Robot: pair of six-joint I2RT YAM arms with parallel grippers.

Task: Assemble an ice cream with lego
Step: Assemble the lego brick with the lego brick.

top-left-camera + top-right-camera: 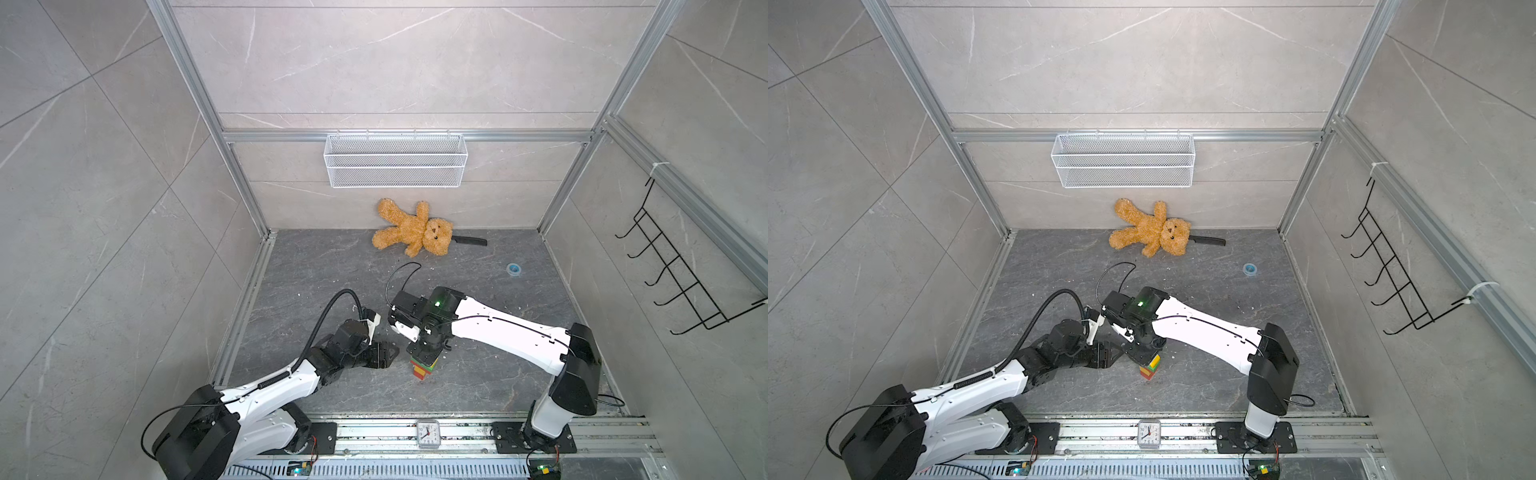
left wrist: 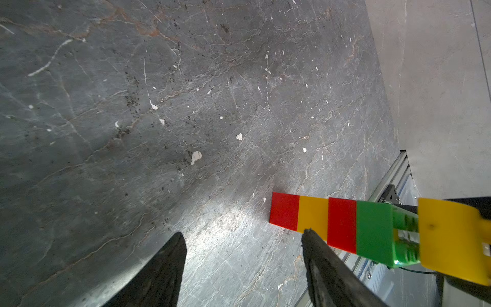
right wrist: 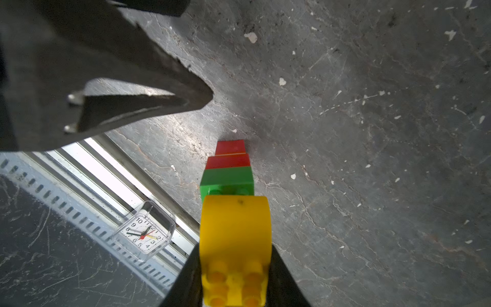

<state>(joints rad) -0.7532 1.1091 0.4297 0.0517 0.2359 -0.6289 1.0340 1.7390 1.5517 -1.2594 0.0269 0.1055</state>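
A: What can't we see?
B: In both top views the right tool point(image 1: 424, 357) covers part of the head of the ice cream point(image 1: 420, 371). Only the red-and-yellow stem and a bit of the green and the yellow cap show under it. The right wrist view cuts that tool's fingers point(image 3: 186, 281) off at the frame edge. The left wrist view cuts off part of the yellow cap point(image 2: 451, 239).
A: Where's the ice cream?
B: Upright on the tabletop point(image 1: 478, 386), just beyond the clock point(image 1: 428, 433). Bottom up: red, yellow, red, green, yellow cap.
A: Cap seated?
B: Not flush. Green studs show in a gap between the green brick and the cap. Can't tell how deep they sit.
A: Right tool?
B: Pinching the cap, one finger on each side.
A: Left tool point(image 2: 243, 234)?
B: Spread, nothing between the fingers. It's beyond the clock and to its left, just beside the stem. In the left wrist view one fingertip overlaps the stem's yellow brick. Can't tell if it touches.
A: Anything else?
B: Bear point(image 1: 415, 230) well beyond the clock, at the back wall. A black bar point(image 1: 471, 241) sticks out from behind its head, the rest hidden.
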